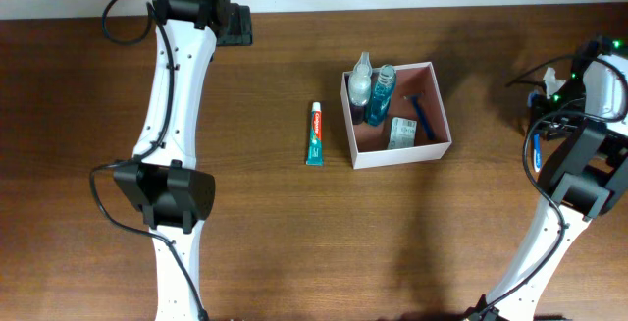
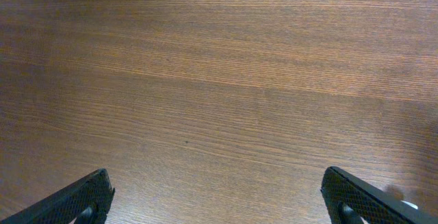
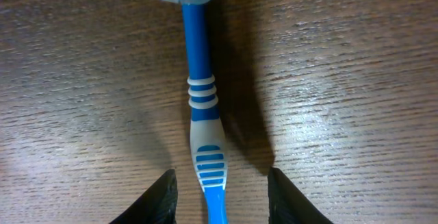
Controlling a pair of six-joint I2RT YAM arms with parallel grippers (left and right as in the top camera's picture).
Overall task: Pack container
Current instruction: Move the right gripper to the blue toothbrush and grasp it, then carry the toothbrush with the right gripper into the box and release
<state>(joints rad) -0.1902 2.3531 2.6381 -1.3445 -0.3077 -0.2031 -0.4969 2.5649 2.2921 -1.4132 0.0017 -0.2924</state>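
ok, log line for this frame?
left gripper open over table | right gripper open, straddling toothbrush | toothpaste outside container

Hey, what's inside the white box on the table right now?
The container holds a clear bottle and a blue bottle side by side in one corner, a blue razor and a green-white soap packet. Anything beneath them is covered.

The counter [image 1: 294, 242] is dark brown wood with a fine grain running left to right. Right of centre in the overhead view sits a white-walled box [image 1: 402, 155], turned slightly askew. Just left of it, not touching, a toothpaste [image 1: 315, 134] tube lies flat along its left wall. In the right wrist view, a blue-and-white toothbrush [image 3: 198, 80] lies flat, its clear-capped head at the top edge.
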